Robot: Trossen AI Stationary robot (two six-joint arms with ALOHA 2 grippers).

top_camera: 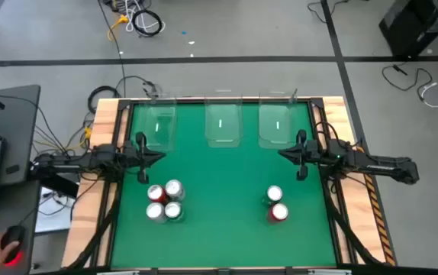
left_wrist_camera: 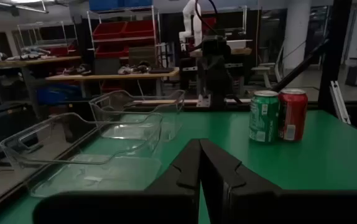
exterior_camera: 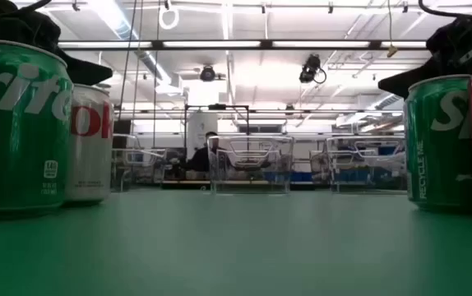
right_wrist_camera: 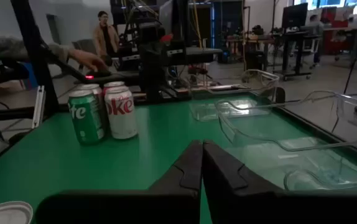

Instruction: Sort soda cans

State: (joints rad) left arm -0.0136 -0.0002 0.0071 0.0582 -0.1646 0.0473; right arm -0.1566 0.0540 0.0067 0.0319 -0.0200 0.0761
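Left gripper (top_camera: 142, 158) sits left of centre in the high view, above the mat, fingers pressed together with nothing between them; its wrist view shows the two dark fingers (left_wrist_camera: 188, 171) meeting at a point. Right gripper (top_camera: 301, 155) mirrors it right of centre, also closed and empty, fingers (right_wrist_camera: 190, 167) touching.

Cans, high view:
- Cluster of four, lower left of the mat, just below the left gripper: red can (top_camera: 156, 193), silver can (top_camera: 175, 189), second silver can (top_camera: 156, 212), green can (top_camera: 173, 211). All upright and packed touching.
- Pair at lower right, below the right gripper: second green can (top_camera: 274, 195) with second red can (top_camera: 278, 213) directly under it in frame, touching.

Right wrist view shows a green can (right_wrist_camera: 86, 116) beside a silver can (right_wrist_camera: 121, 112) from the cluster. Left wrist view shows the green/red pair (left_wrist_camera: 278, 116) side by side.

Three clear bins along the top edge of the green mat (top_camera: 227, 221): left bin (top_camera: 159, 124), middle bin (top_camera: 223, 122), right bin (top_camera: 277, 122). No cans in them.

A hand on a mouse (top_camera: 11, 243) shows at the lower left corner, off the table.
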